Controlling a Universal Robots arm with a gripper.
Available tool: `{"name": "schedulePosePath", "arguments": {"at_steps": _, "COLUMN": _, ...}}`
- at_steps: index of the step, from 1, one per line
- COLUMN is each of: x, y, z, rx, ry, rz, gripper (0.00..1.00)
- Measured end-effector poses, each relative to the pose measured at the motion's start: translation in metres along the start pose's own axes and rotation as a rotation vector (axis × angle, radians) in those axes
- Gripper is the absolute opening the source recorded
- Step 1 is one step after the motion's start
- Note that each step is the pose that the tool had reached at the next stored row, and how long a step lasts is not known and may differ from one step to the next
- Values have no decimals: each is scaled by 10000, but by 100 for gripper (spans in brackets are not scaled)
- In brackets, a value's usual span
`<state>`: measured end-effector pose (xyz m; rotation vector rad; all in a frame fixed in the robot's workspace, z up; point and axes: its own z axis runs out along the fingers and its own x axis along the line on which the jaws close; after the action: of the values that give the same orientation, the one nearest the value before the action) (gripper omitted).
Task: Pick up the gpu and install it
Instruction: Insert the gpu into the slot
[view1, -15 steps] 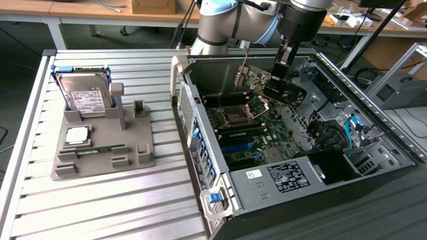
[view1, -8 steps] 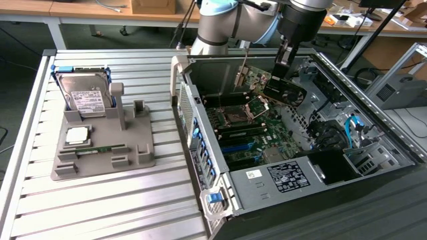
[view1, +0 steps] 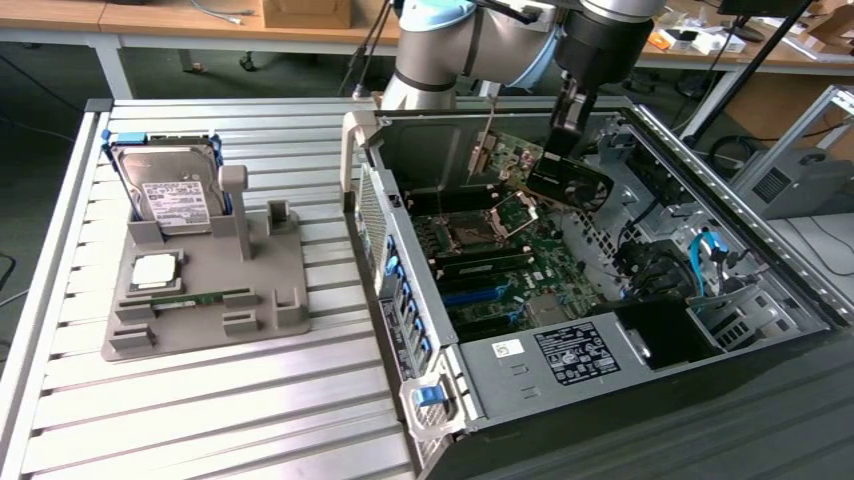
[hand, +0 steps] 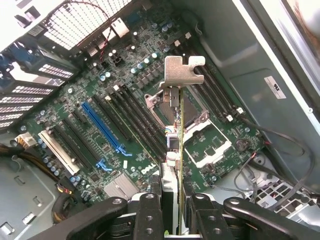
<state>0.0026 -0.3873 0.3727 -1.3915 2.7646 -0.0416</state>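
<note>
One gpu (hand: 179, 120) clamped in tool (hand: 173, 215), long axis bracket (hand: 183, 70)-first toward motherboard (hand: 100, 100).

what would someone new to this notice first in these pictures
The tool grips the gpu edge-down above the motherboard inside the open computer case, on the exterior view's right. In the wrist view the card hangs thin between the fingers, its silver bracket at the far end. On the exterior view's left, a grey holder carries an upright hard drive.
</note>
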Motion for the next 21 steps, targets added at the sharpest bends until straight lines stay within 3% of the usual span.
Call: {"name": "schedulePosePath", "arguments": {"at_steps": 21, "x": 0, "y": 0, "z": 0, "rx": -25, "ry": -37, "rz": -827, "gripper": 27}}
